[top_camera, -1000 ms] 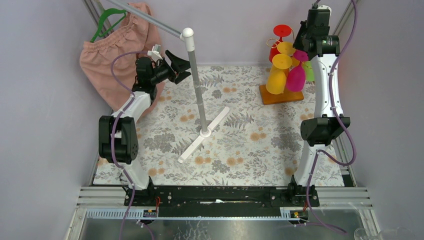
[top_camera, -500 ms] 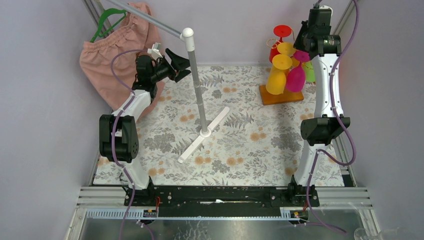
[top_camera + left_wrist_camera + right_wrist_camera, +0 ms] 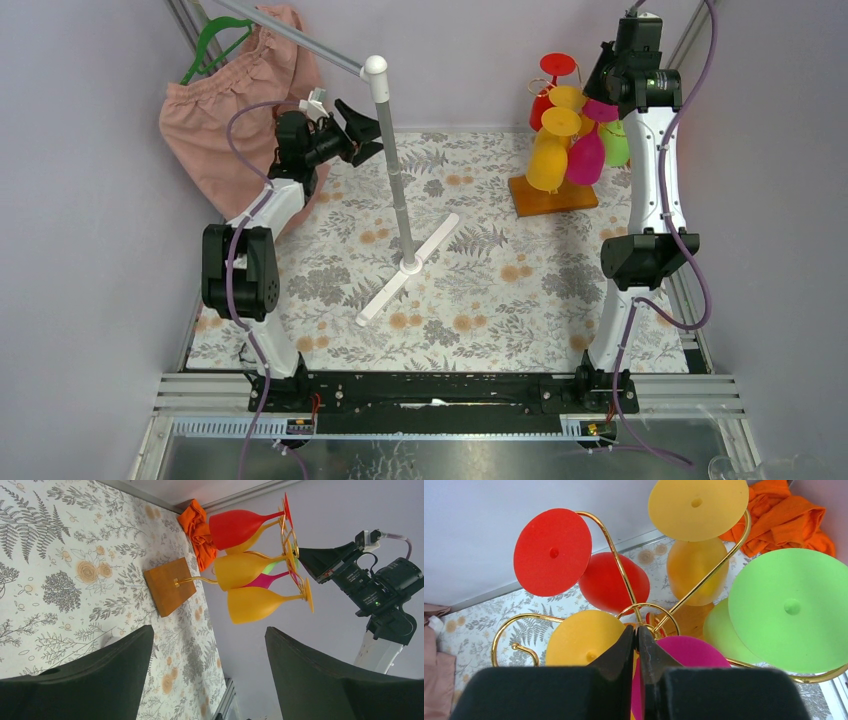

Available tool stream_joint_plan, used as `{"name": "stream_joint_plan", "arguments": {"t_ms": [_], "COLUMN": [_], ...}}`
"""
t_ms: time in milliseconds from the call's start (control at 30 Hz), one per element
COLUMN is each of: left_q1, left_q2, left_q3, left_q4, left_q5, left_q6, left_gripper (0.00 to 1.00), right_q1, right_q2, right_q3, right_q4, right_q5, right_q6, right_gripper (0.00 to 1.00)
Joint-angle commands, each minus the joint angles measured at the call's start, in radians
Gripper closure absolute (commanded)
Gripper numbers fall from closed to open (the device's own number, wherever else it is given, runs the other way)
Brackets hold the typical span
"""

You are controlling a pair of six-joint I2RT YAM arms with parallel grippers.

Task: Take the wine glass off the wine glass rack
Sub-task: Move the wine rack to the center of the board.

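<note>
Well, on floral cloth (image 3: 480, 300) between lilac walls (image 3: 80, 250), left fingers (image 3: 75, 680) gape, right fingers (image 3: 619, 650) pinch the rack (image 3: 550, 198).

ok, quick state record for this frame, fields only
rack: far right of table
glasses: red glass, green glass, magenta glass, yellow glasses; all hang on rack, bowls down
right end effector: above rack, shut, apparently pinching its top ring
left end effector: open, empty, beside pole stand
progress: no glass off yet
</note>
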Motion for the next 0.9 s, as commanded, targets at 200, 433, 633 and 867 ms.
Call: {"name": "stream_joint_plan", "arguments": {"t_ms": [200, 433, 633, 867], "left_q1": [-0.011, -0.011, -0.011, -0.012], "left_q2": [0.024, 0.030, 0.028, 0.033], "left_q3": [0.039, 0.036, 0.031, 0.031], "left_q4": [0.014, 0.014, 0.016, 0.017], "left_q5": [-0.008, -0.005, -0.002, -0.005], "left_q6": [0.018, 0.019, 0.021, 0.021], "left_gripper": [0.11, 0.11, 0.11, 0.11], "right_q1": [-0.001, 0.023, 0.041, 0.057], "right_q2": [-0.051, -0.049, -0.049, -0.034], "right_q3": [0.073, 0.073, 0.085, 0.097], "right_q4": [0.196, 0.199, 0.211, 0.212], "right_q5": [-0.111, -0.122, -0.126, -0.156], "right_q6": [0.063, 0.062, 0.076, 0.102], "right_gripper": [1.00, 1.00, 1.00, 1.00]}}
